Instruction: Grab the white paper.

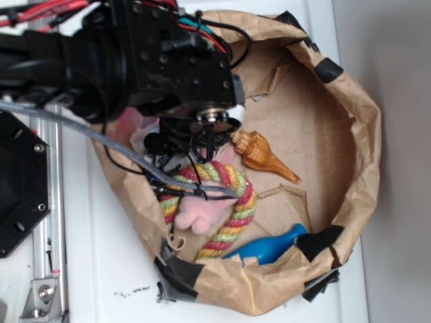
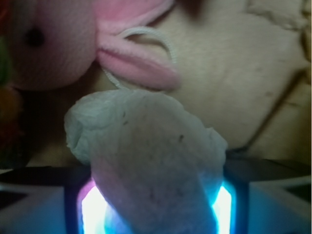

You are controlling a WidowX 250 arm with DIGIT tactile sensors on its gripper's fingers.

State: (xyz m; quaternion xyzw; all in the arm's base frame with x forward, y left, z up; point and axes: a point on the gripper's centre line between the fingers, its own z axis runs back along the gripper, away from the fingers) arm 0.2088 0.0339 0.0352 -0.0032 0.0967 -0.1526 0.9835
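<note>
Right at the hand, the gripper (image 2: 155, 209) has its fingers closed in on the white paper (image 2: 146, 161); in the wrist view the crumpled, off-white wad fills the gap between two glowing pads (image 2: 92, 212) and bulges out beyond them, so it is clamped rather than loose. From the exterior view the gripper (image 1: 185, 145) is mostly buried under the black bulk of the arm (image 1: 135, 54), and only a pale scrap of the paper (image 1: 145, 138) seems to peek out beside it, though I can't be sure of that from this angle.

Just beyond the wad lies the pink plush bunny (image 2: 53, 44), its face with one dark eye close to the paper and an ear (image 2: 139, 61) stretched across with a white cord loop (image 2: 146, 34) over it. Seen from outside, the bunny (image 1: 205, 212) sits inside a loop of striped rope (image 1: 236, 195) in pink, green and yellow. A black cable (image 1: 202, 195) from the arm trails over the rope.

All of this lies in the rolled-down brown paper bag (image 1: 357, 148), patched with black tape. An amber shell-shaped toy (image 1: 262, 156) lies near the gripper, and a blue bottle (image 1: 273, 247) rests against the bag's lower wall. The bag stands on a white table (image 1: 101, 269).
</note>
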